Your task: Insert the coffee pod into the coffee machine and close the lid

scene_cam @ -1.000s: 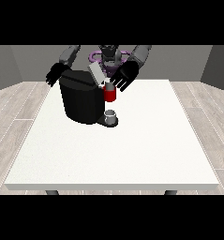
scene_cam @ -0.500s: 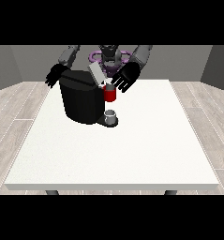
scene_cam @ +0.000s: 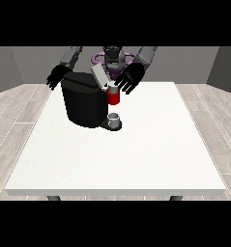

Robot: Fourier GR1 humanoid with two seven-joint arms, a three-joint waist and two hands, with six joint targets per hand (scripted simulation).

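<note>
On the white worktop (scene_cam: pixel 136 154), the robot hand at the view's left (scene_cam: pixel 55 77) hangs with fingers spread apart just beyond the far left edge of the black coffee machine (scene_cam: pixel 85 102). The machine's grey lid (scene_cam: pixel 99 76) stands tilted up. A red thing at the machine (scene_cam: pixel 113 97) sits above a small grey cup (scene_cam: pixel 114 118) on its base. The robot hand at the view's right (scene_cam: pixel 129 78) hovers with fingers apart just right of the lid. A grey-and-white pod shows at the top of the red thing.

One raised camera across the table (scene_cam: pixel 136 159) (facing the robot (scene_cam: pixel 113 57)); fairly far.
</note>
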